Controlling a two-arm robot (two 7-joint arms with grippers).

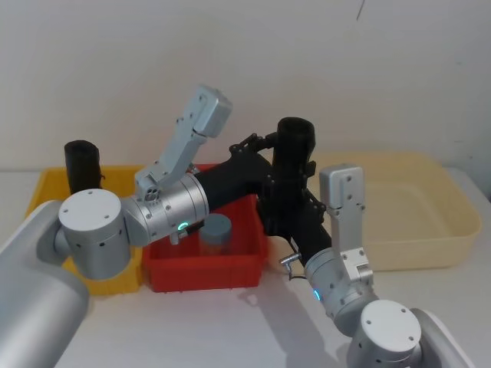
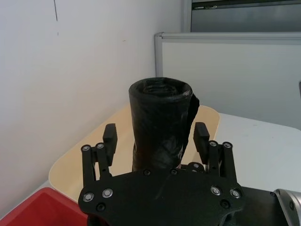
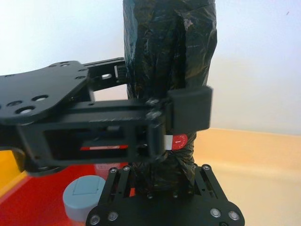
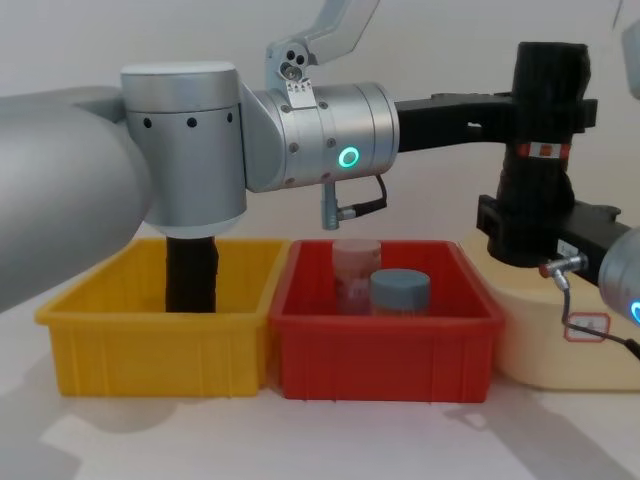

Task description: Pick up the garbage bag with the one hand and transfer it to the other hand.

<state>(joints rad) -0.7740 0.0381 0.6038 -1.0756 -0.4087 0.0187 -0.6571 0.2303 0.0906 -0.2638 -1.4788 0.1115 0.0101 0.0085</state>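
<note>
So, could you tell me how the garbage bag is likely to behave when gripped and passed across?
The garbage bag stands straight in mid-air between the left gripper and right gripper, so it is probably fairly stiff. Its crinkled, glossy film may be slippery and give slightly. Tall and narrow, it would likely tip if stood down.

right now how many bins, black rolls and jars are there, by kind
bins: 3 (yellow bin, red bin, cream bin)
black rolls: 2 (labelled roll in the right gripper, left gripper open around it; plain roll in the yellow bin)
jars: 2 (grey-lidded jar, pinkish jar, both in the red bin)
total: 7
</note>
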